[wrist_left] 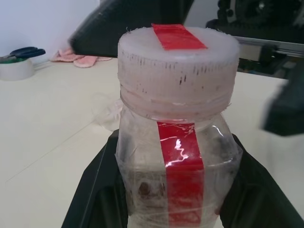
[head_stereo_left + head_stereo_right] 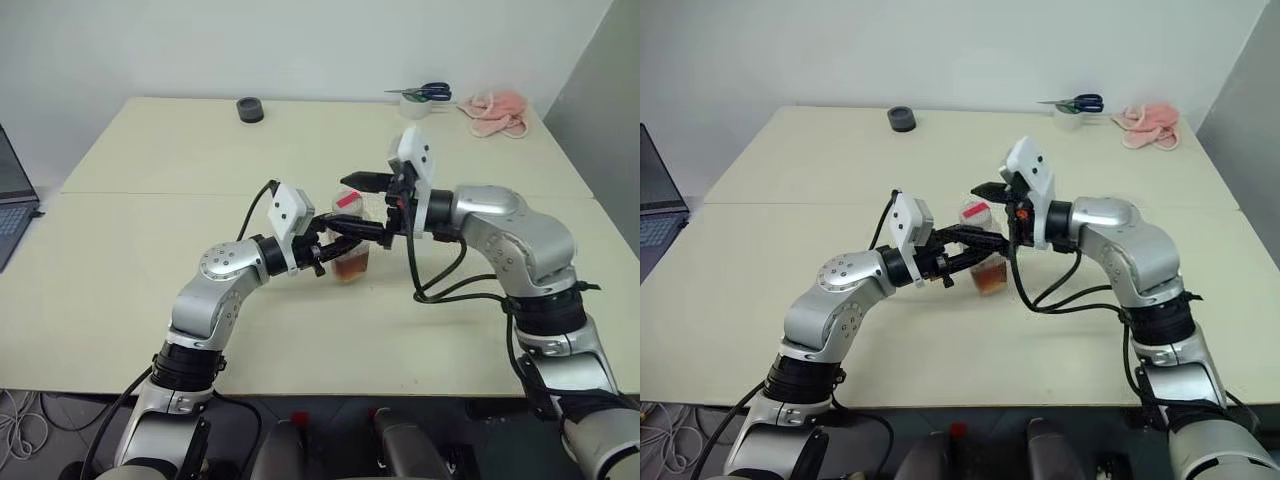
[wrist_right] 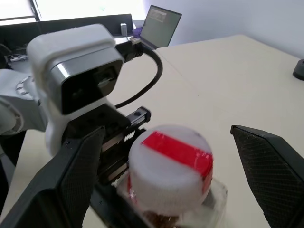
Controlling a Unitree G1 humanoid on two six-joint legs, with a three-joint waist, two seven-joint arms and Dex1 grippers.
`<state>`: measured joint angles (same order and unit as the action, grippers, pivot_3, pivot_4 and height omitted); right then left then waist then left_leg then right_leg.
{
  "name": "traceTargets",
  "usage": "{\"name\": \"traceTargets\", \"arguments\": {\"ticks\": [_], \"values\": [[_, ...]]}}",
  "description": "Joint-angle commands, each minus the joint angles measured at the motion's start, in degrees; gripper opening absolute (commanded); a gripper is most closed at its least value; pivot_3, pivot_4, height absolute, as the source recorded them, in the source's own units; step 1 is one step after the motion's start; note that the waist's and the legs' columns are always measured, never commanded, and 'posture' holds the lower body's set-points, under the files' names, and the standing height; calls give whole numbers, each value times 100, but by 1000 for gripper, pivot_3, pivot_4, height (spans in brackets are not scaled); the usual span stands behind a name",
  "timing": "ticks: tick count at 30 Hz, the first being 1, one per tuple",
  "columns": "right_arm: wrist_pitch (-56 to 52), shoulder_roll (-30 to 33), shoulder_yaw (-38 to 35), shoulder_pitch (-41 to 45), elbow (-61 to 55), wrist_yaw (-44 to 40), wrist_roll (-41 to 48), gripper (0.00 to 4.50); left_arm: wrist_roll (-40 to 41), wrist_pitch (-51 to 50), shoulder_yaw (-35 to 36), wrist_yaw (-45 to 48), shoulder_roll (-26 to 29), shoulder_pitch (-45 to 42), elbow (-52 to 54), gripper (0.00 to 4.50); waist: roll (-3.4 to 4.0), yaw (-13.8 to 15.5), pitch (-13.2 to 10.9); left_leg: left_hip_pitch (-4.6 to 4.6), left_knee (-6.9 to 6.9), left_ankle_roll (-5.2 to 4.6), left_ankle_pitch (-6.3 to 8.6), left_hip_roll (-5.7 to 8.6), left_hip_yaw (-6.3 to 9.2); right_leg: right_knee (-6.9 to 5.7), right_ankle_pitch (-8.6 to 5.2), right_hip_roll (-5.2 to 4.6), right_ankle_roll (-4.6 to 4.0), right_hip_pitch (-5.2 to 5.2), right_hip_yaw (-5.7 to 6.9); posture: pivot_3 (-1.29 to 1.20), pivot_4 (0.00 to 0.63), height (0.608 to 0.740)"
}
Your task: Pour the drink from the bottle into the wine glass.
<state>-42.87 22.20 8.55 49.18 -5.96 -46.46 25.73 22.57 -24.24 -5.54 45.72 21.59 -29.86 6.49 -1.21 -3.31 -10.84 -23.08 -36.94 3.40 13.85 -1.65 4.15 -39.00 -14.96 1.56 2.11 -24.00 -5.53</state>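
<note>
Gripping the bottle [image 2: 351, 255] around its clear body, the left hand [image 2: 340, 247] has its two black fingers [image 1: 95, 190] pressed in on either side, below the neck. The bottle is held upright in the air above the middle of the pale bench [image 2: 150, 200], with the amber drink [image 2: 351, 268] low in its squarish body. Its cap [image 1: 178, 57] is still on: a whitish, ridged lid with a red strip across the top, and a matching red strip runs down the front of the body.

From the other side the right hand [image 2: 365, 205] reaches in level, its fingers [image 3: 270, 166] spread wide apart, one on each side of the cap and clear of it. It has hold of nothing.

At the far edge of the bench lie a small dark round object [image 2: 250, 109], a pair of blue-handled scissors [image 2: 425, 93] on a white roll of tape [image 2: 415, 107], and a crumpled pink cloth [image 2: 497, 111]. A laptop [image 2: 12, 195] sits at the bench's left edge.
</note>
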Motion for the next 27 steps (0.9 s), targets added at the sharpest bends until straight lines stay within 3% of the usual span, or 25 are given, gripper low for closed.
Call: {"name": "traceTargets", "arguments": {"ticks": [1, 13, 27], "values": [[256, -143, -57, 265, 216, 182, -174, 4500, 81, 152, 113, 20, -20, -45, 235, 1874, 0, 0, 0, 0, 0, 0, 0, 0, 0, 0, 1, 0, -1, 0, -1, 0, 150, 740], [533, 82, -205, 324, 720, 84, -377, 4500, 95, 138, 142, -20, -4, 4, 289, 1873, 0, 1, 0, -1, 3, 0, 0, 0, 0, 0, 10, -1, -16, -1, 0, 0, 150, 740], [355, 530, -309, 51, 409, -189, -161, 4500, 109, 145, 119, 1, 16, -39, 244, 1873, 0, 1, 0, -1, 3, 0, 0, 0, 0, 0, 9, -1, -15, -1, 0, 0, 150, 740]]}}
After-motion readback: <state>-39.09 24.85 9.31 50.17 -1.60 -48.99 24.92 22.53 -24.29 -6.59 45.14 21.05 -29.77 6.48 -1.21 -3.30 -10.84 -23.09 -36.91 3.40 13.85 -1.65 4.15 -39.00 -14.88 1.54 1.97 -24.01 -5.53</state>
